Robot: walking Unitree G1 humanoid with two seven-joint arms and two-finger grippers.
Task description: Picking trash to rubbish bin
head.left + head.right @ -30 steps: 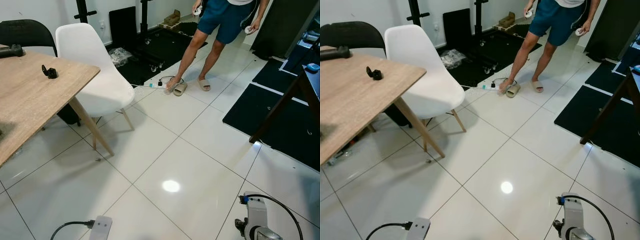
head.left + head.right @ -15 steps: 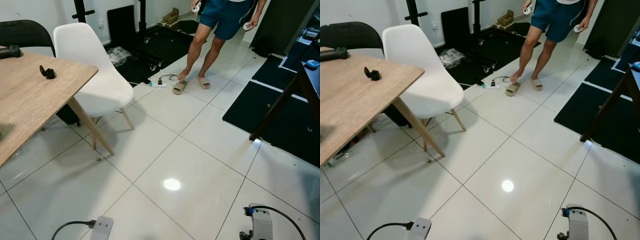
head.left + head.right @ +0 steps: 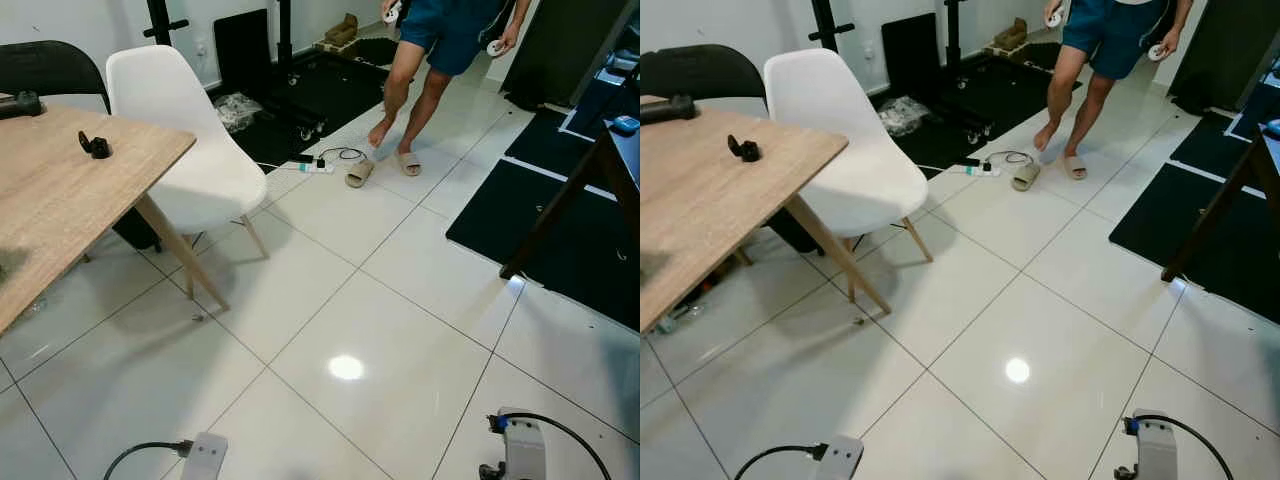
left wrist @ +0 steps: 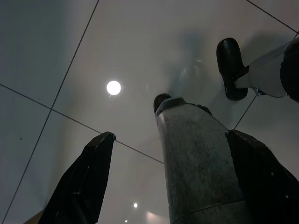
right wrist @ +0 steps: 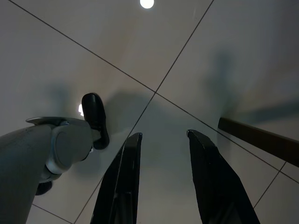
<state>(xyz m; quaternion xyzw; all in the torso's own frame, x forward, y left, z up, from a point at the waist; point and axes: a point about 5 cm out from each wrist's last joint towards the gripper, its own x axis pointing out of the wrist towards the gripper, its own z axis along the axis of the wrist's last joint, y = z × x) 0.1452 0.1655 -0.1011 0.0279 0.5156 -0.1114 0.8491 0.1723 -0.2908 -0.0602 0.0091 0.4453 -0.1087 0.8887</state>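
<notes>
A crumpled clear plastic bag (image 3: pixel 238 110) lies on the floor at the edge of a black mat, behind the white chair (image 3: pixel 190 150). Both arms hang low at my sides; the left arm's end (image 3: pixel 205 458) and the right arm's end (image 3: pixel 525 452) show at the bottom edge of the eye views. In the left wrist view my left gripper (image 4: pixel 169 134) is open above the tiles, with my own grey leg (image 4: pixel 196 163) behind the gap. My right gripper (image 5: pixel 164 134) is open over bare tile with nothing between its fingers.
A wooden table (image 3: pixel 60 200) with a small black object (image 3: pixel 97 146) stands at the left. A person (image 3: pixel 440 40) in blue shorts stands far ahead near a sandal (image 3: pixel 359 173) and a power strip (image 3: pixel 315 165). Black mats (image 3: pixel 560 230) and a dark table leg (image 3: pixel 555 215) lie to the right.
The person has lifted a foot out of the sandal and stepped back. My right arm's end sits lower in the view than a second ago. The camera has shifted slightly.
</notes>
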